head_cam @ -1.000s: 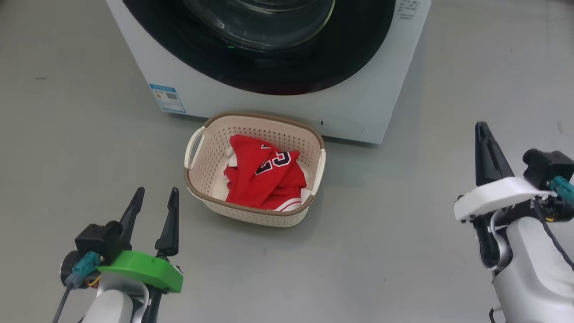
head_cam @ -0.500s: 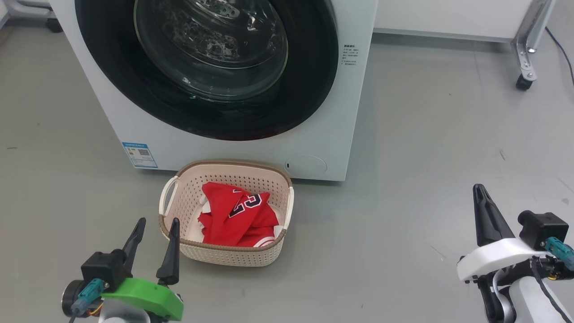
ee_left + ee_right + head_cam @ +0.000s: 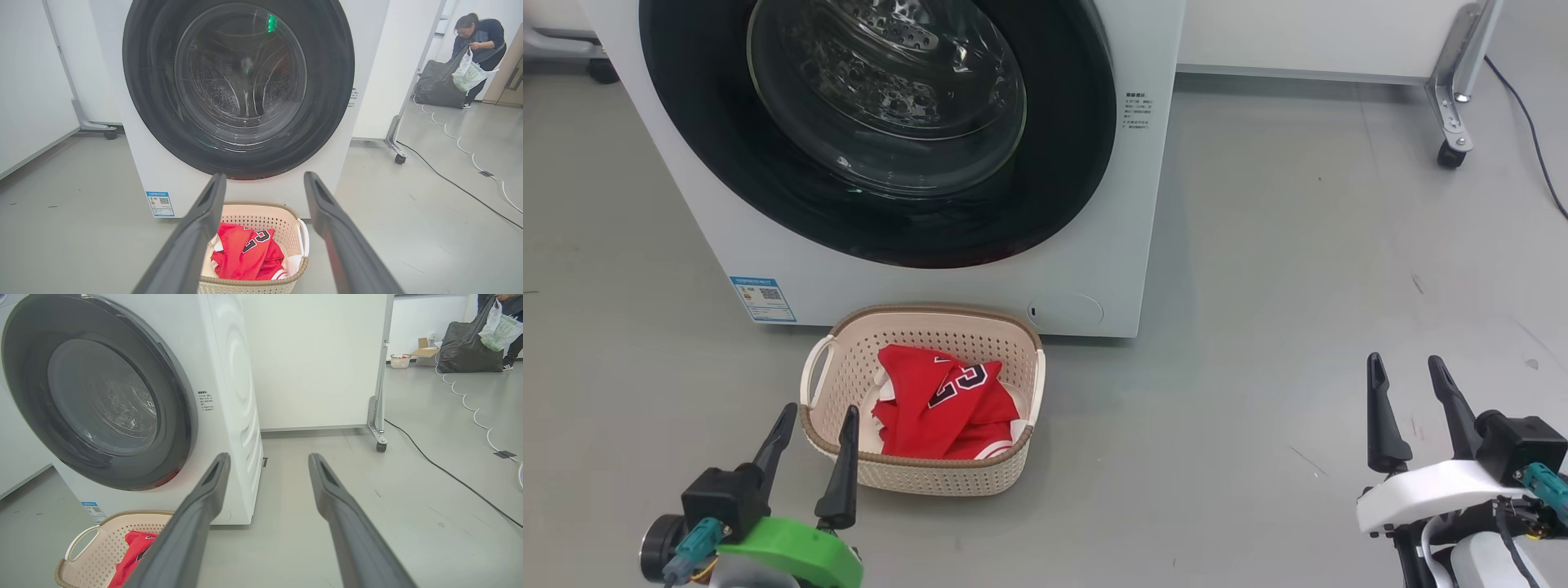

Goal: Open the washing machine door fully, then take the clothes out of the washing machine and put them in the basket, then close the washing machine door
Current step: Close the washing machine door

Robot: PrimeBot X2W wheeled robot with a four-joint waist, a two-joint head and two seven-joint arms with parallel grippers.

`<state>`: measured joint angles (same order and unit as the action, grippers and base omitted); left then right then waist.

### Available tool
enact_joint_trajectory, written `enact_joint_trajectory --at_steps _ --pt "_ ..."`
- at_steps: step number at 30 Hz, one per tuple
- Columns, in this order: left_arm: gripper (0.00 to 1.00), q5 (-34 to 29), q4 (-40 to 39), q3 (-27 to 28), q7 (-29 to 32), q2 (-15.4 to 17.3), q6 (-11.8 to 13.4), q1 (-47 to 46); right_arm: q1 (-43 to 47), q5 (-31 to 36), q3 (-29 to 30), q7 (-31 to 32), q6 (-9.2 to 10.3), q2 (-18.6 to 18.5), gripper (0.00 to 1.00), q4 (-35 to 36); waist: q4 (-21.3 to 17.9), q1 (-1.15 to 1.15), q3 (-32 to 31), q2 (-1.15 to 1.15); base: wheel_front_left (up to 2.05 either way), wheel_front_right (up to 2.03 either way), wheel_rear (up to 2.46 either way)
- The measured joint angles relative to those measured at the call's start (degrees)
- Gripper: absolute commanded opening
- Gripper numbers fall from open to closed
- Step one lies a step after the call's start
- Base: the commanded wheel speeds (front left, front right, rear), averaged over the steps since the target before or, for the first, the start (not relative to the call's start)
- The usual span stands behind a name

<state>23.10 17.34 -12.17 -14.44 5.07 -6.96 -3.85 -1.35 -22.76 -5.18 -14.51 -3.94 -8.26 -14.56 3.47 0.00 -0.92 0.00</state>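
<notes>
Both jaw pairs wide, holding nothing: left gripper (image 3: 821, 408) near front-left corner of basket (image 3: 931, 478), clothes (image 3: 939, 400) heaped inside, just ahead; right gripper (image 3: 1405, 359) well apart, over floor (image 3: 1258, 367); washing machine door (image 3: 1062, 163) shut.

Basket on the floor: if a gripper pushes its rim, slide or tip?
Probably slides: the basket looks like thin perforated plastic holding only the clothes, on smooth floor. Tipping seems unlikely; it sits low and wide. The washing machine just behind would likely block a forward push.
</notes>
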Motion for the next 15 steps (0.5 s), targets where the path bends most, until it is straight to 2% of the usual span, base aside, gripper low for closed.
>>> enact_joint_trajectory --at_steps 15 --pt "1.0 -1.02 -1.65 0.64 0.0 -0.13 0.0 0.44 3.1 1.53 0.49 0.0 0.01 0.57 1.0 3.03 0.0 0.0 0.87 0.0 0.0 0.0 0.0"
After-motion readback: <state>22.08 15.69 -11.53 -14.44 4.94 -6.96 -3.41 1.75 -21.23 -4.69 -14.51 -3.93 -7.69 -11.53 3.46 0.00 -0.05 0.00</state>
